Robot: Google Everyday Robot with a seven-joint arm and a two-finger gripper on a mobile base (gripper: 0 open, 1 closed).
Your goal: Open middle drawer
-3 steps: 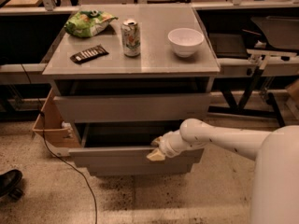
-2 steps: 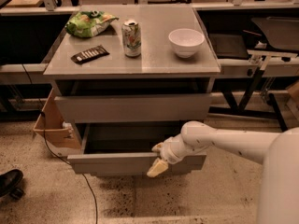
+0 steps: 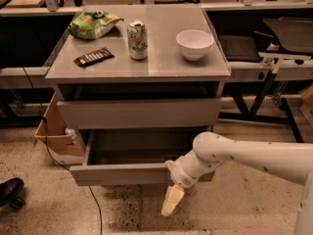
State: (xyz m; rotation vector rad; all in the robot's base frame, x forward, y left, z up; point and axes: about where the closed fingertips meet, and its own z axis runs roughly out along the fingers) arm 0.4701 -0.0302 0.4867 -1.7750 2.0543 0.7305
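The middle drawer [image 3: 122, 174], a wide plain grey handleless drawer, stands pulled far out of the grey cabinet, and its shallow grey tray [image 3: 142, 148] shows inside. My gripper [image 3: 171, 202] hangs wide open, pointing down in front of the drawer front's right half, one finger by its top edge. My white arm [image 3: 244, 153] reaches in from the right. The slimmer drawer front above [image 3: 139, 112] sits a little forward under the cabinet top. The lowest drawer is hidden under the open one.
On the cabinet top [image 3: 161, 62] are a green chip bag [image 3: 93, 24], a drinks can [image 3: 137, 39], a white bowl [image 3: 194, 44] and a dark snack bar [image 3: 94, 57]. A cardboard box [image 3: 54, 131] stands left of the cabinet. A cable [image 3: 93, 199] crosses the floor.
The middle drawer has come further out. My gripper has let go of the drawer front's top edge and backed away, rising a little.
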